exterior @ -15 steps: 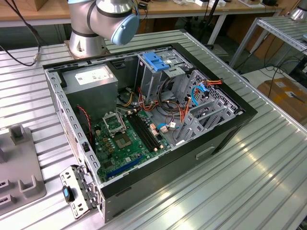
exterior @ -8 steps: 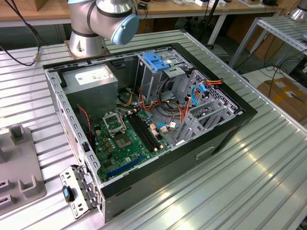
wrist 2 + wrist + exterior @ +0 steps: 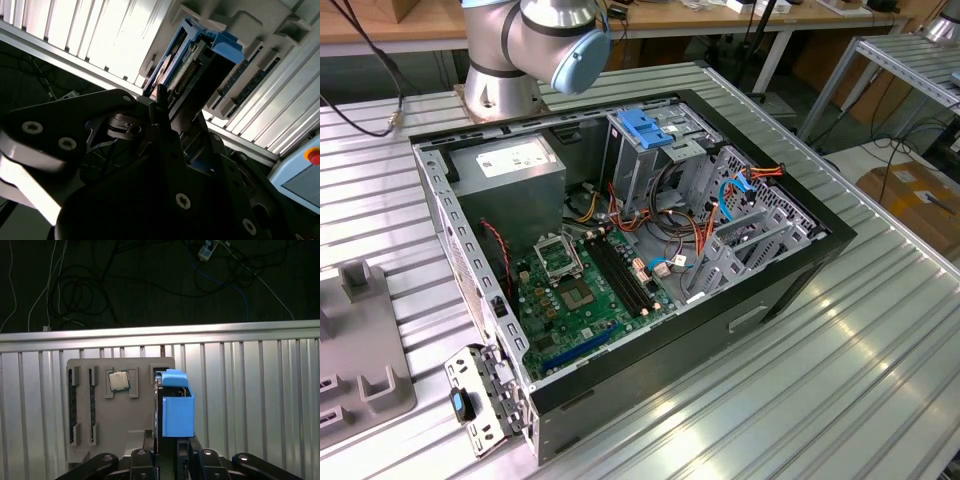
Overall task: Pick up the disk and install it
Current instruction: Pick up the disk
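The disk [image 3: 177, 410], framed in its blue plastic carrier, is held in the gripper above the grey parts fixture [image 3: 115, 415], which is lying on the ribbed metal table [image 3: 260, 390]. A processor chip [image 3: 119, 381] is sitting in a pocket of the fixture. In both wrist views the gripper [image 3: 167, 450] is at the disk's near end, clamped on the carrier. The pick-up seems to be done. The disk is lifted clear of its slot.

In the exterior view, the open computer case [image 3: 790, 270] is lying on its side, and its drive cage [image 3: 645, 130] with the blue top is waiting well apart from the fixture. Getting the disk out was probably calling for a firm hold and a straight pull along the slot.

The power supply [image 3: 510, 165] is carrying a white label, but its print is too small to read.
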`<state>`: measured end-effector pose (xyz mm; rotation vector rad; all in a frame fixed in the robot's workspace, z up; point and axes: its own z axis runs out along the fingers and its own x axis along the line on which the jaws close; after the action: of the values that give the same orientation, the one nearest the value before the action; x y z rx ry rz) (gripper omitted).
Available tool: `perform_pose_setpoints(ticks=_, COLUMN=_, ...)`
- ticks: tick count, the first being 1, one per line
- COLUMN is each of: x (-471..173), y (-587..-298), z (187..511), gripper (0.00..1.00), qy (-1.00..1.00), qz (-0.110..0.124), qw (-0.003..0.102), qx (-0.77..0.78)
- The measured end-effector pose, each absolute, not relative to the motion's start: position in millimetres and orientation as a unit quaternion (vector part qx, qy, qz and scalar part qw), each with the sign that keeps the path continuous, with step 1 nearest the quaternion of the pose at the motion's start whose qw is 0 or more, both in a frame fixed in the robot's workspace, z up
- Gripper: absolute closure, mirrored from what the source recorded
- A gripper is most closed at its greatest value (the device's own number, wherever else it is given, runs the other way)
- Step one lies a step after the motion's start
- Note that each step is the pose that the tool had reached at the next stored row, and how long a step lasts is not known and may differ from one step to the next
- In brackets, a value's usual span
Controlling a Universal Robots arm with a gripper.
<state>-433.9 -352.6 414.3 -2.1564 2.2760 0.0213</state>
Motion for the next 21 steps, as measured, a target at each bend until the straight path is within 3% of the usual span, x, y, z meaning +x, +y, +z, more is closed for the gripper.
perform_pose_setpoints(ticks=10, x=-434, y=-353, z=438, gripper=0.65, qy=0.726, qz=0.007, qw=0.003, qx=-0.688)
perform_pose_setpoints(ticks=21, x=-434, y=-353, z=439, gripper=0.65, qy=0.726, qz=0.007, qw=0.003, qx=-0.688)
